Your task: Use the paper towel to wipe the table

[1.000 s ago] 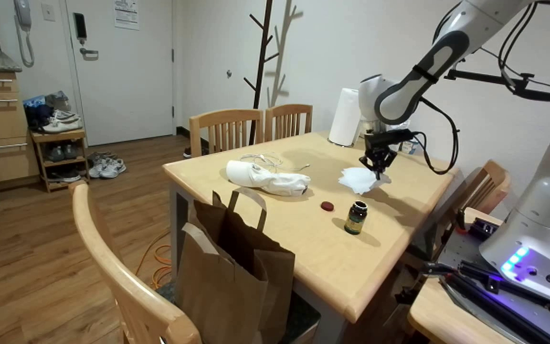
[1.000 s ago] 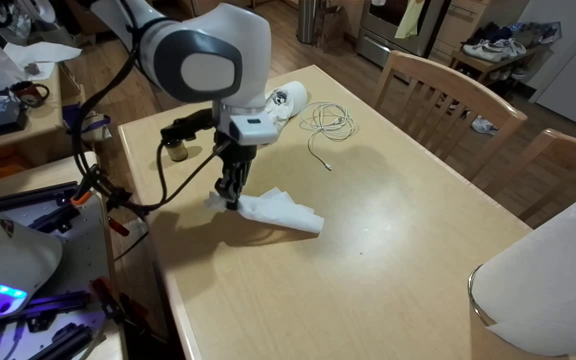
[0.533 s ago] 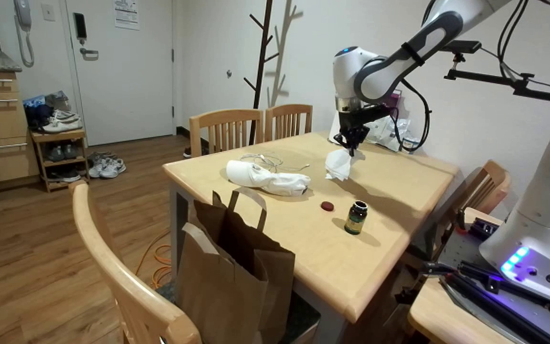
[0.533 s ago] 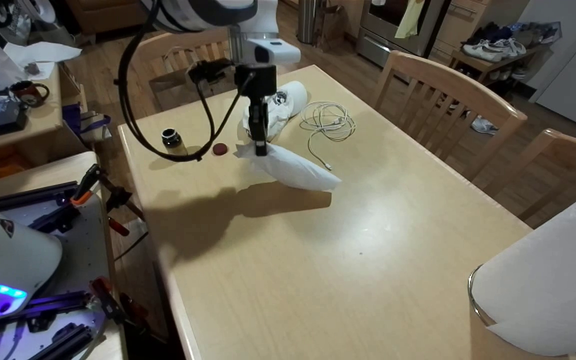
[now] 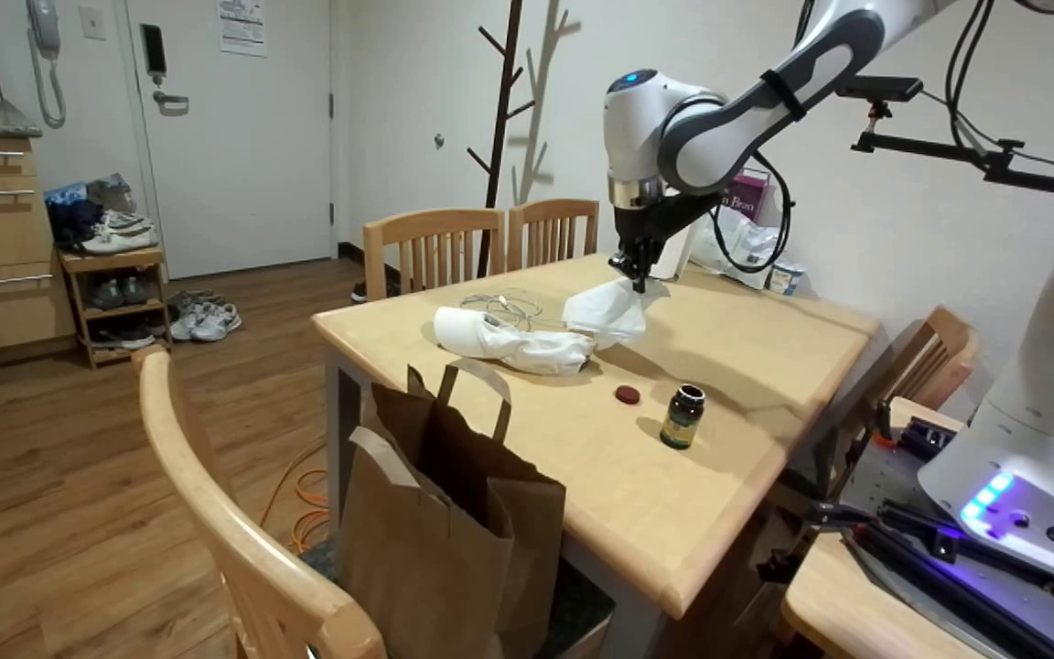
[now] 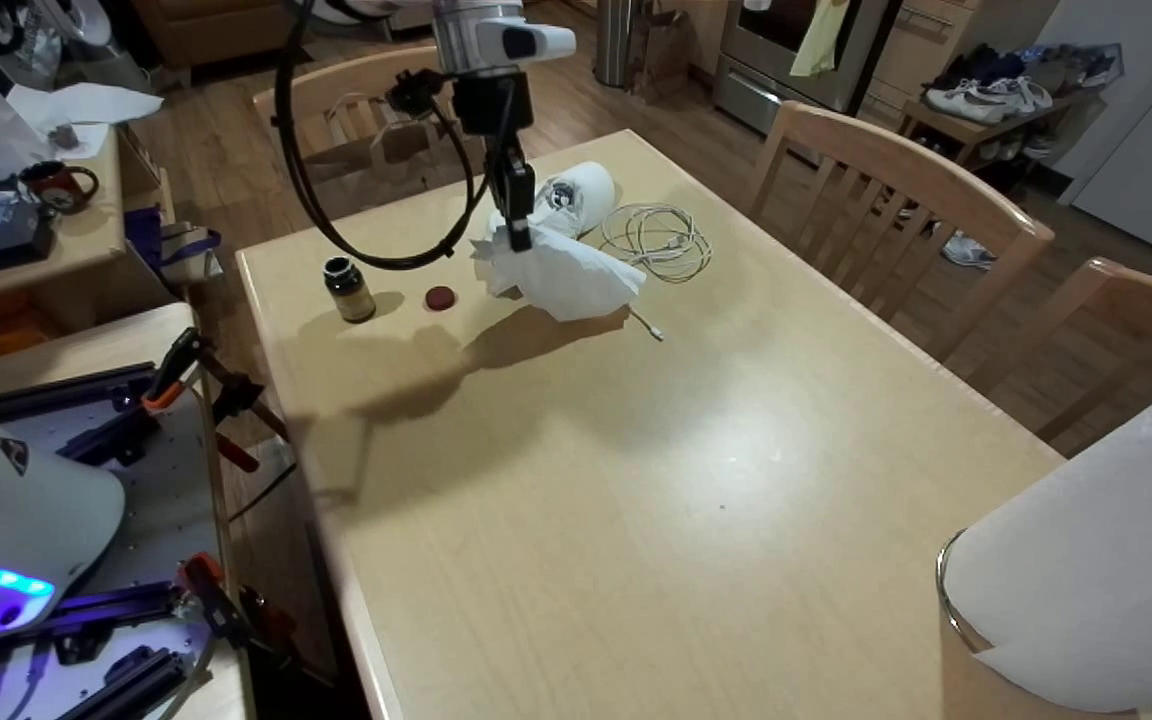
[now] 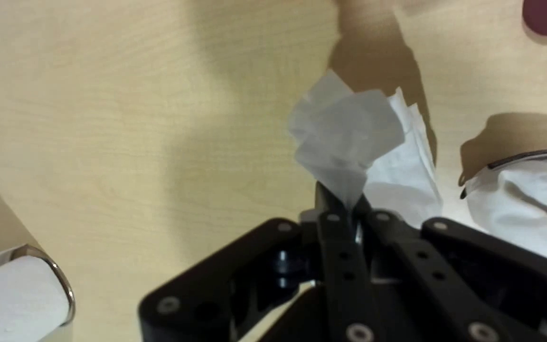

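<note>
The paper towel (image 5: 607,309) is a rumpled white sheet, pinched near one end and hanging from my gripper (image 5: 640,286). It shows in both exterior views, also here (image 6: 576,278), with its shadow set apart on the table (image 6: 656,560). The towel is raised off the tabletop near the white bundle; whether its lowest edge touches anything I cannot tell. In the wrist view the gripper (image 7: 347,205) has its fingers together on the towel. A short end of the towel (image 7: 344,133) sticks up past the fingertips, and the larger part hangs behind.
A lumpy white bundle (image 5: 513,343) lies beside the towel. A coiled white cable (image 6: 661,240), a dark bottle (image 5: 682,416) and its red lid (image 5: 627,394) are nearby. A tall white roll (image 6: 1096,550) stands at one table end. A brown bag (image 5: 454,513) and chairs (image 6: 896,180) flank the table.
My gripper has risen and moved across the table toward the white bundle, carrying the towel, which lay low on the tabletop one second ago. The bottle, lid and bundle have not moved.
</note>
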Robot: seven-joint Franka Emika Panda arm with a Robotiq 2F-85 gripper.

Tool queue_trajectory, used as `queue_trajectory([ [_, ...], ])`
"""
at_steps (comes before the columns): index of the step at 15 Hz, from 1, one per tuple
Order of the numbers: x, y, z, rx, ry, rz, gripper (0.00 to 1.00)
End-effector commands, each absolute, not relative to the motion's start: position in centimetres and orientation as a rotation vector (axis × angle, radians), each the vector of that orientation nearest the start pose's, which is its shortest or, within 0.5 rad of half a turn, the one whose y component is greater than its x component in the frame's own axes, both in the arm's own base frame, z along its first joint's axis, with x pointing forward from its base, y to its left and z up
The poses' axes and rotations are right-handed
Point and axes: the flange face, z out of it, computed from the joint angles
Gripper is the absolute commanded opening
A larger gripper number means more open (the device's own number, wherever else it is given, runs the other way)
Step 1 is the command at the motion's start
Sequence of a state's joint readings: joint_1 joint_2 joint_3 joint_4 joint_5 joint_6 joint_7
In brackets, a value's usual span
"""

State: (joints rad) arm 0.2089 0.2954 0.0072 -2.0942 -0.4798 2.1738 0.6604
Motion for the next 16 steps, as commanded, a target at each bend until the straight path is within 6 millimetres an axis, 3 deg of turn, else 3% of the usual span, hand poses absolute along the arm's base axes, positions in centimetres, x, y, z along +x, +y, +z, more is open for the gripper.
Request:
queue_trajectory([
  [1,54.4,10.6,25.5,-3.566,0.014,0.143,0.07],
  [5,52.1,5.7,21.4,-3.567,0.159,0.411,0.07],
  [7,50.9,2.4,19.3,-3.605,0.317,0.577,0.07],
  [9,50.6,-0.4,17.8,-3.636,0.509,0.635,0.07],
  [16,50.7,-5.4,14.0,-3.654,0.987,0.718,0.07],
])
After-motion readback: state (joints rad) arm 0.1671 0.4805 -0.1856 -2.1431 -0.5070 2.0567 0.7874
